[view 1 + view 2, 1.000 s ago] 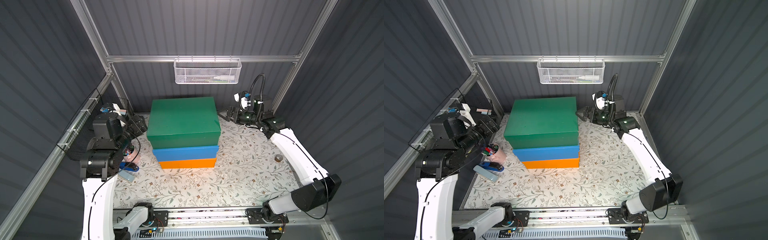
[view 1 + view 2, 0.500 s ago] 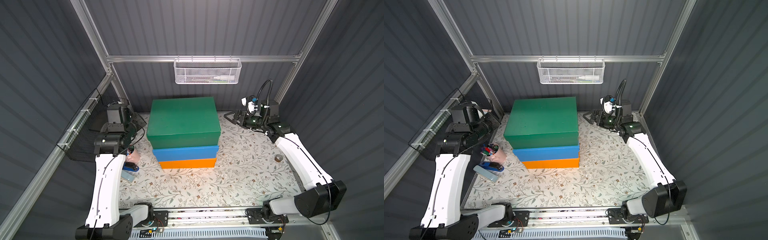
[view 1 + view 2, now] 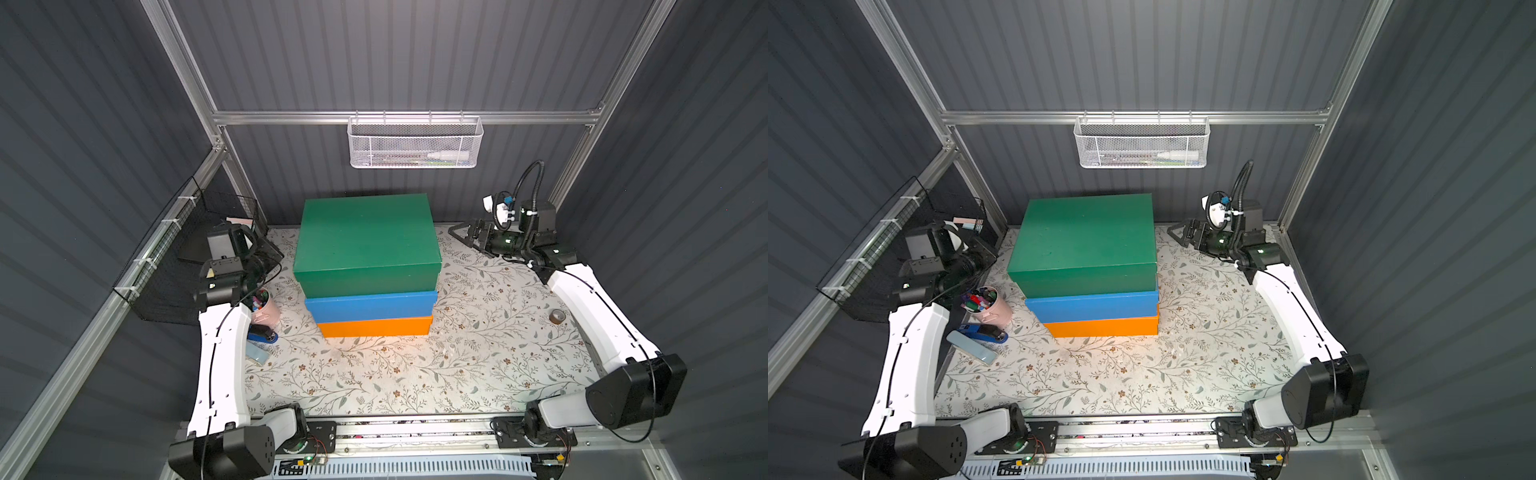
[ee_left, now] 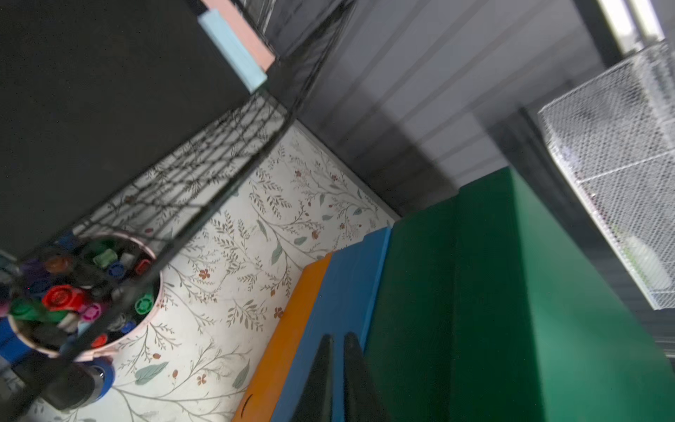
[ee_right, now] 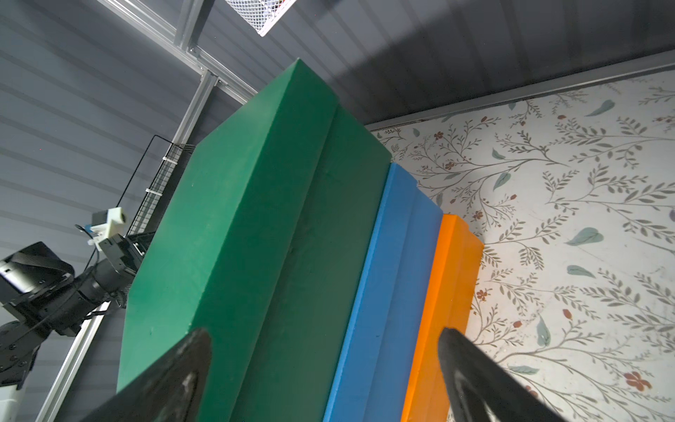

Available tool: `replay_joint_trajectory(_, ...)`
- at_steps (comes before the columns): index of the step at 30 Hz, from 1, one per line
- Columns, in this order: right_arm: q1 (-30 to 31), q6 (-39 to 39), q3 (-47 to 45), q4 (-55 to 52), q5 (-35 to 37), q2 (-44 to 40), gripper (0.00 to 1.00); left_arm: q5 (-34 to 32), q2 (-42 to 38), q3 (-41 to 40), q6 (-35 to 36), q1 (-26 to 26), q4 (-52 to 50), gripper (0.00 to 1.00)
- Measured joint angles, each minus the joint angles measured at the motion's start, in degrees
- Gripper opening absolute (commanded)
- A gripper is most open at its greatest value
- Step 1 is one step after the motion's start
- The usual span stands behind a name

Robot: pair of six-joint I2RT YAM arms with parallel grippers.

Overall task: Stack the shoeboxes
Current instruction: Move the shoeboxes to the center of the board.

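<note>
Beside the shoeboxes point(image 3: 365, 249), seemingly fully stacked, the left gripper point(image 4: 338, 338) sat closed and empty, the right gripper point(image 5: 325, 336) open, neither needed.

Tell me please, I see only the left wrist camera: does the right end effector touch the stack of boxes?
Observer: No. The right end effector is open and empty, apart from the green box on top.
Operator: Is something lying on that box's lid?
Observer: No, the whole lid is bare in both top views.
Operator: What lies on the right side of the table?
Observer: A small tape roll, beside the right arm.
</note>
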Motion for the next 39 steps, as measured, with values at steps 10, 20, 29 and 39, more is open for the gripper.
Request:
replay_joint_trajectory(10, -0.98, 0.07, -3.13, 0.28, 0.00, 0.07, 0.99, 0.35, -0.28, -9.11, 2.12, 0.04, 5.27, 0.12)
replay_joint_trajectory(20, -2.64, 1.53, -7.54, -0.07, -0.22, 3.04, 0.99, 3.45, 2.36, -17.40, 5.57, -0.61, 14.47, 0.11)
replay_joint_trajectory(29, -3.45, 1.51, -7.91, -1.22, -1.66, 7.19, 0.99, 1.73, 8.24, -20.70, 3.82, 1.20, 14.47, 0.12)
replay_joint_trajectory(39, -3.67, 0.48, -9.44, -1.40, -4.28, 11.23, 0.99, 0.92, 13.84, -22.60, 3.91, 1.20, 19.10, 0.10)
